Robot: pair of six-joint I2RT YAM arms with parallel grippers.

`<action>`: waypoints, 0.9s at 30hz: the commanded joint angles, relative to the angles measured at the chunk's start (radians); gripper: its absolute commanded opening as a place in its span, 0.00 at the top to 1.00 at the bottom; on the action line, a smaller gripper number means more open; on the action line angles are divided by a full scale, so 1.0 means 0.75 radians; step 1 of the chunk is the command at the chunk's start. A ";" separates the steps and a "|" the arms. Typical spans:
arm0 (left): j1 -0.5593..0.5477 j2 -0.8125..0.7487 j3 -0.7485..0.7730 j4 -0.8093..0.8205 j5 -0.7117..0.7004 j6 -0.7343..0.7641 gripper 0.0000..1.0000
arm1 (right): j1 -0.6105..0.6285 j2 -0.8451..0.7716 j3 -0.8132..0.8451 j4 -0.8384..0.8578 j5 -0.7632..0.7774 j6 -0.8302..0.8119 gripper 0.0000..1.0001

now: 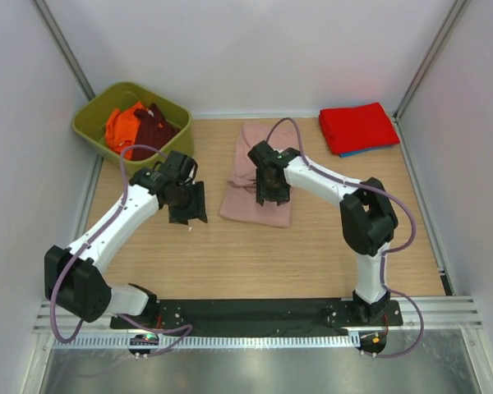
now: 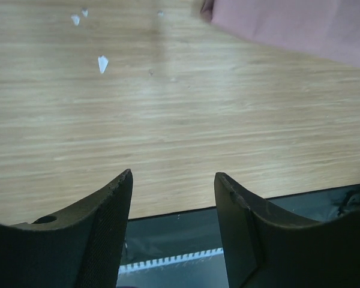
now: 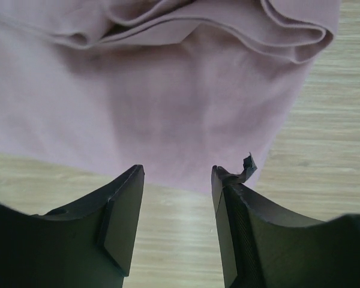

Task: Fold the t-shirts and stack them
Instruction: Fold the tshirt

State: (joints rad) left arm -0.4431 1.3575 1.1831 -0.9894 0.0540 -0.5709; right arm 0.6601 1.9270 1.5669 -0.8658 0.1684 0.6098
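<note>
green bin (image 1: 84, 125) at 10 o'clock held orange tee (image 1: 122, 127) and maroon tee (image 1: 152, 130) | left gripper (image 2: 173, 175) at 9 o'clock over wooden table (image 1: 312, 254), jaws spread, nothing between | dusty-pink tee (image 1: 251, 205) lay layered at centre, toward 12 o'clock | right gripper (image 3: 177, 169) above its near edge, jaws spread, pinching nothing | red tee (image 1: 357, 125) lay on blue tee (image 1: 353, 153) at 2 o'clock

Counted on the wooden surface (image 1: 230, 254): one dusty-pink cloth t-shirt (image 1: 255, 176). At the far right corner, one red cloth t-shirt (image 1: 357, 125) on top of one blue cloth t-shirt (image 1: 357, 152). Inside one green plastic bin (image 1: 90, 123): one orange cloth t-shirt (image 1: 123, 127) and one maroon cloth t-shirt (image 1: 152, 131). Five t-shirts in all. Two black tools: left tool (image 2: 174, 177) and right tool (image 3: 177, 171). Four tiny white scraps (image 2: 102, 63).
</note>
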 commanded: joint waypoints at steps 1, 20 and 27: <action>0.002 -0.090 -0.013 -0.002 0.028 0.004 0.43 | 0.003 0.071 0.085 0.040 0.137 0.009 0.44; 0.002 -0.057 0.018 -0.045 0.030 0.025 0.45 | -0.044 0.310 0.357 0.038 0.101 -0.034 0.44; 0.002 -0.039 0.040 -0.051 0.041 0.047 0.45 | -0.148 0.390 0.439 0.121 0.115 -0.042 0.43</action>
State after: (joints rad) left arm -0.4431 1.3205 1.1728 -1.0153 0.0666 -0.5629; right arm 0.5930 2.2200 1.8320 -0.8330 0.2317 0.5919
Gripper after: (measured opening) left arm 0.553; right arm 0.565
